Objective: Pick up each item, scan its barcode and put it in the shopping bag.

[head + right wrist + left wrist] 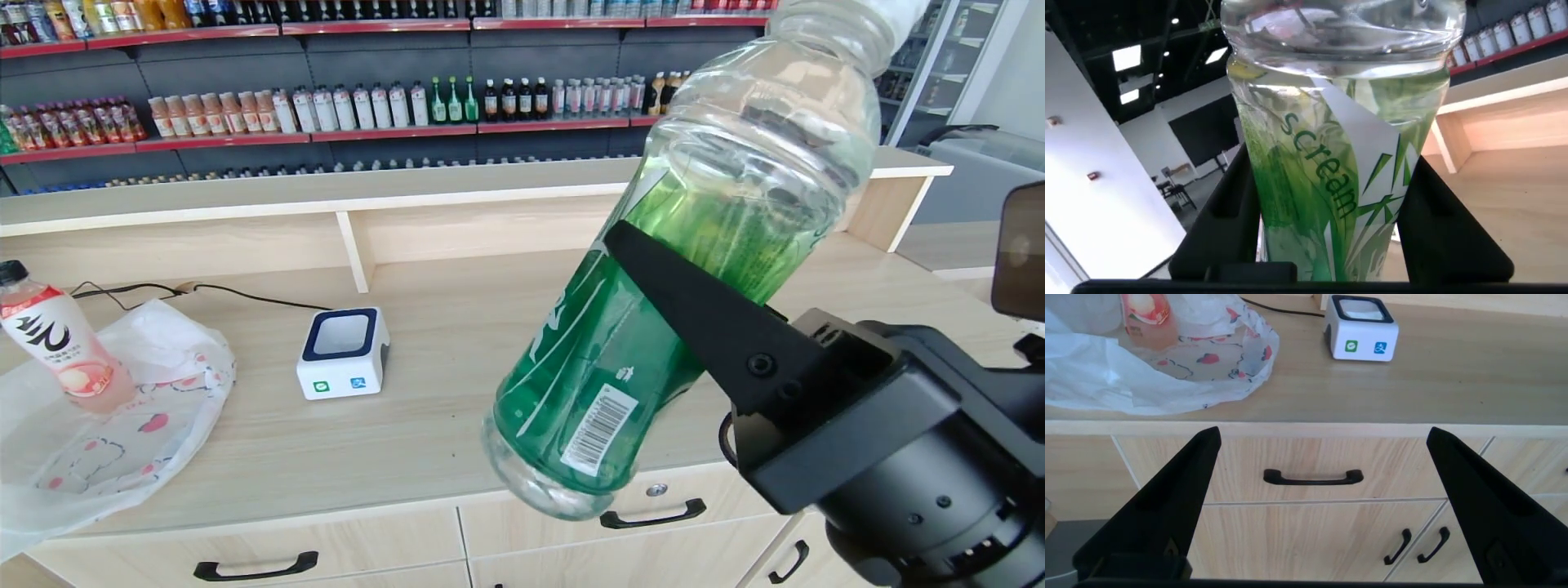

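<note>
My right gripper is shut on a clear bottle with a green label, held tilted high above the counter's front right, close to the head camera. Its barcode faces the camera near the bottle's lower end. In the right wrist view the bottle stands clamped between the fingers. The white scanner sits on the counter to the left of the bottle. A white shopping bag lies at the counter's left with a pink bottle on it. My left gripper is open below the counter edge, facing the drawers.
A black cable runs along the counter behind the scanner. A raised wooden ledge backs the counter, with drink shelves beyond. Drawers with black handles sit under the counter. Part of my right arm's wrist camera mount shows at the right edge.
</note>
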{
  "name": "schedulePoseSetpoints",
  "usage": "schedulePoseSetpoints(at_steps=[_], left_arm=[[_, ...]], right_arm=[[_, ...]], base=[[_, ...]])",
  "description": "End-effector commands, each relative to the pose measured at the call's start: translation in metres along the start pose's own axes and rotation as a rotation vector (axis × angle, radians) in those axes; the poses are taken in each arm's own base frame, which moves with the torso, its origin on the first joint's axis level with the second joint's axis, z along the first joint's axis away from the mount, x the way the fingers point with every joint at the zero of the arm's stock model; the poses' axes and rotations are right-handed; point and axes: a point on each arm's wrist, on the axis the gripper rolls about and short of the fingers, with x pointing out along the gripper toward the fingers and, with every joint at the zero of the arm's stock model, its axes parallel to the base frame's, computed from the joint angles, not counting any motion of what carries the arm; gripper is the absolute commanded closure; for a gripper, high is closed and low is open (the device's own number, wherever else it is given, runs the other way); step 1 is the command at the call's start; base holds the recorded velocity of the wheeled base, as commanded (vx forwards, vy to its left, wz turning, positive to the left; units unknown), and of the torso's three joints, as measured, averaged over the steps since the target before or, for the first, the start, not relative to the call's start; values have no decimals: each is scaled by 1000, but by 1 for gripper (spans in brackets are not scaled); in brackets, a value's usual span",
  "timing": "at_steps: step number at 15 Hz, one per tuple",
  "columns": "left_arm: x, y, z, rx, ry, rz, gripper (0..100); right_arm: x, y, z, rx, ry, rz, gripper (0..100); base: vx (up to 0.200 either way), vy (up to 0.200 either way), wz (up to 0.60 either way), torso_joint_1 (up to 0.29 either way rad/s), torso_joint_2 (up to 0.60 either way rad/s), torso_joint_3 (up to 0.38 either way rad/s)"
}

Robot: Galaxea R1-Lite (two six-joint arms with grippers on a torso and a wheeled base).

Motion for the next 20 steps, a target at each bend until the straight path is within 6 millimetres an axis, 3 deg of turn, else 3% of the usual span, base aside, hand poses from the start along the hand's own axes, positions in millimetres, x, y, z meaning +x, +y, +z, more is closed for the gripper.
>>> schedulePoseSetpoints(at_steps=[1, 5, 6, 7, 11, 13, 20], left_arm=[[0, 0, 0, 0, -1, 1, 0], [0, 0, 0, 0, 1, 1, 0], [0, 0, 0, 0, -1, 1, 0], [0, 0, 0, 0, -1, -1, 0], [0, 0, 0, 0, 1, 1, 0], [0, 0, 0, 0, -1, 1, 0], [0, 0, 0, 0, -1, -1, 0]], right_arm=[[9, -14, -3, -86, -10, -49, 100], [4, -50, -5, -305, 27, -172, 100], [-12, -74, -5, -374, 73, -264, 100], [-17, -85, 2, -417, 69, -306, 100], [-22, -124, 20, -505, 35, -462, 100], [-31, -140, 16, -543, 82, -525, 100], [-35, -149, 15, -623, 119, -558, 100]], base=[[0, 0, 0, 0, 0, 0], [0, 0, 0, 0, 0, 0], [0, 0, 0, 0, 0, 0], [0, 0, 0, 0, 0, 0], [0, 0, 0, 0, 0, 0], [0, 0, 0, 0, 0, 0], [0, 0, 0, 0, 0, 0]])
